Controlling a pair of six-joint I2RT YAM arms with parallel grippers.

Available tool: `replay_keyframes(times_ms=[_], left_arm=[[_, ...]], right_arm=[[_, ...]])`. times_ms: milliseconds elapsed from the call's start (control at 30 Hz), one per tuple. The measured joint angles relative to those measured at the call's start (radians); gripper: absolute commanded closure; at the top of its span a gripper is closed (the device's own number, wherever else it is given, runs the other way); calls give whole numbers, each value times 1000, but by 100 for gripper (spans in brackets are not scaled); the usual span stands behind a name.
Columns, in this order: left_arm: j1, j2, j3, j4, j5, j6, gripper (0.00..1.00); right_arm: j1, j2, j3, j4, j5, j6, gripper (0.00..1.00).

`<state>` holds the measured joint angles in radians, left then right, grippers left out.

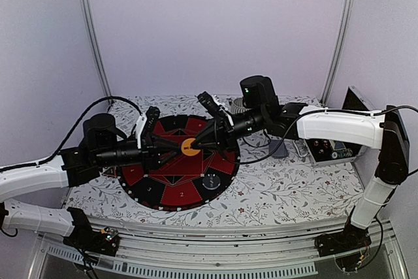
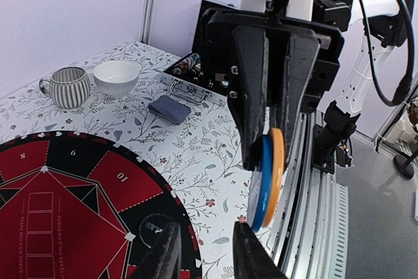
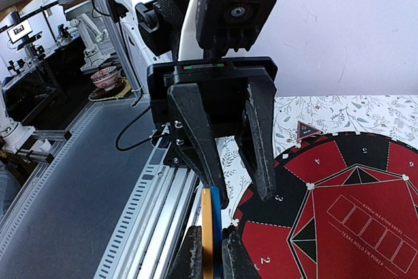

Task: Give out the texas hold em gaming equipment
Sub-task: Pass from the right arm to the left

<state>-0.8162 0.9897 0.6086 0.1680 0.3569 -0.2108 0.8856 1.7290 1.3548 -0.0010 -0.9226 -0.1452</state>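
My right gripper point(image 3: 214, 256) is shut on two poker chips held on edge, one orange point(image 3: 207, 227) and one blue point(image 3: 216, 230). In the top view the chips point(image 1: 190, 147) hang above the middle of the mat, between the two grippers. My left gripper point(image 2: 208, 253) is open and empty, facing the right gripper point(image 2: 273, 142) tip to tip. The chips point(image 2: 269, 178) sit just above its right fingertip, apart from it. A deck of blue-backed cards point(image 2: 169, 108) lies on the cloth near an open case of chips point(image 2: 189, 70).
The round red-and-black mat point(image 1: 149, 191) covers the table's middle, with a clear disc point(image 2: 153, 227) on its rim. A ribbed grey cup point(image 2: 68, 87) and a white bowl point(image 2: 116, 78) stand at the back. The case point(image 1: 330, 148) is at the right.
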Motion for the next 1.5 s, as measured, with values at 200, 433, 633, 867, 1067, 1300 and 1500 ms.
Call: replay_keyframes(times_ms=[200, 433, 633, 867, 1067, 1300, 1500], left_arm=[[0, -3, 0, 7, 6, 0, 64], [3, -21, 0, -16, 51, 39, 59], [1, -35, 0, -15, 91, 53, 62], [1, -34, 0, -2, 102, 52, 76], [1, -17, 2, 13, 72, 47, 76], [1, 0, 8, 29, 72, 38, 76], [1, 6, 9, 38, 67, 31, 80]], right_arm=[[0, 0, 0, 0, -5, -1, 98], [5, -14, 0, -6, -19, -6, 98], [3, -21, 0, -6, -2, -9, 98], [2, -21, 0, -6, 4, -9, 98], [2, -21, 0, -7, 4, -9, 98], [-2, -21, 0, -7, 4, -9, 98], [-2, -21, 0, -7, 3, -9, 98]])
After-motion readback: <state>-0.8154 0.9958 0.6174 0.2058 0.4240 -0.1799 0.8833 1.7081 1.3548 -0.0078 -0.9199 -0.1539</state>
